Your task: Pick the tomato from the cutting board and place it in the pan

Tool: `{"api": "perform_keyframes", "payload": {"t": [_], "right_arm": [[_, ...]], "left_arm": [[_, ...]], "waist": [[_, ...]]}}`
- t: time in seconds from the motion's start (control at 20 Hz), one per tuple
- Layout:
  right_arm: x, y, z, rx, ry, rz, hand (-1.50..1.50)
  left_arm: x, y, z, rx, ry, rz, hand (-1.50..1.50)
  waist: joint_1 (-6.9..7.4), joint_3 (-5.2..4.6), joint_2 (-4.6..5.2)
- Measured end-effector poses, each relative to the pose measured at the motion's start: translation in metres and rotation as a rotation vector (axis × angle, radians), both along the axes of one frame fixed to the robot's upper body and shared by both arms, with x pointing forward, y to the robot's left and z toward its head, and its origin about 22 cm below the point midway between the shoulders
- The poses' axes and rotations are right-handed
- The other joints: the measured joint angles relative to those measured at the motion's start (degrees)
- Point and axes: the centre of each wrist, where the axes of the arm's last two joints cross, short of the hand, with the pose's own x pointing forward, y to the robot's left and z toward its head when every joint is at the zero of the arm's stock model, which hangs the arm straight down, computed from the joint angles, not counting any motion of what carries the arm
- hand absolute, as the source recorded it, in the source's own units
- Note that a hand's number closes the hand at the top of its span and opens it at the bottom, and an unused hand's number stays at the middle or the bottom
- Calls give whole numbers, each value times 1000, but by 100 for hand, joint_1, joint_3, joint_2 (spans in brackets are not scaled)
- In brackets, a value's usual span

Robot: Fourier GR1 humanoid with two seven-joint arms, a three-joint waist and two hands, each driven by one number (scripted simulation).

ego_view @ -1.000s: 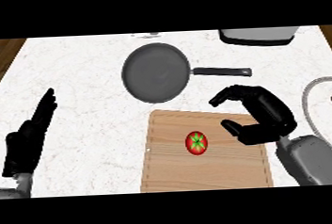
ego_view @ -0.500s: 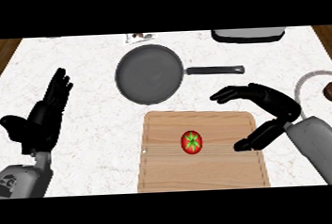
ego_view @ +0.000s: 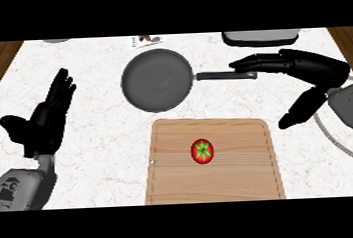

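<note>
Head view shows the marbled bench (ego_view: 92, 159) carrying a cutting board (ego_view: 241, 183) and, just beyond it, a dark pan (ego_view: 157, 80). The right hand (ego_view: 310, 67) hovers open beside the pan's handle; the left hand (ego_view: 43, 122) rests open at left. The tomato (ego_view: 202, 151) lies mid-board.
</note>
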Motion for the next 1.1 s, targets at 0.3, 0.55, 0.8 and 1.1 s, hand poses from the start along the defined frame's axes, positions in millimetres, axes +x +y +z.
{"api": "perform_keyframes", "payload": {"t": [0.3,0.55,0.8,1.1], "right_arm": [[12,39,28,-70,-64,47,-150],[5,68,36,-83,-84,92,-150],[-7,89,37,-115,-26,161,-150],[-26,105,25,-164,-5,205,-150]], "left_arm": [[3,6,-1,-2,2,4,0],[6,9,0,-3,11,12,0],[0,9,0,-1,17,14,0],[4,8,5,0,10,16,0]], "waist": [[-53,-2,-23],[-106,-3,-38],[-123,-2,-48],[-139,-1,-46]]}}
